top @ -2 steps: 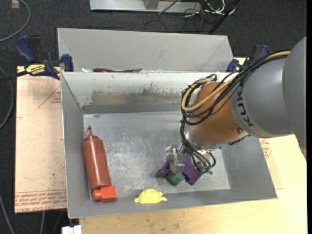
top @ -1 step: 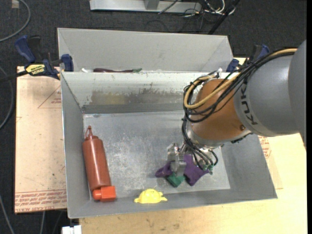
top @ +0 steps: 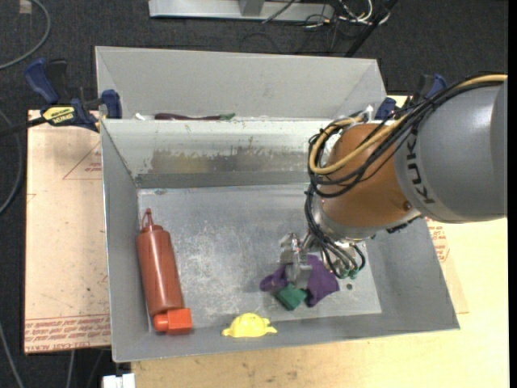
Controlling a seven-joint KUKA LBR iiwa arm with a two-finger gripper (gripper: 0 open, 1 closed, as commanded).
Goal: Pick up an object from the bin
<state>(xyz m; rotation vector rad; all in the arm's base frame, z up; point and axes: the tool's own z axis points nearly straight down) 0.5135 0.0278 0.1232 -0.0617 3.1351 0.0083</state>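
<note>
My gripper [top: 296, 267] hangs low near the bin's front right, its metal fingers down on a small heap. That heap is a crumpled purple thing [top: 321, 284] with a small green block [top: 289, 298] at its front edge. The fingertips sit among the purple folds, right above the green block. Whether anything is pinched between them is hidden.
A long red-brown bottle with an orange cap [top: 160, 275] lies along the bin's left side, cap toward the front. A small yellow thing [top: 249, 326] rests at the front wall, left of the heap. The arm's orange cover and cables hang over the right part of the bin.
</note>
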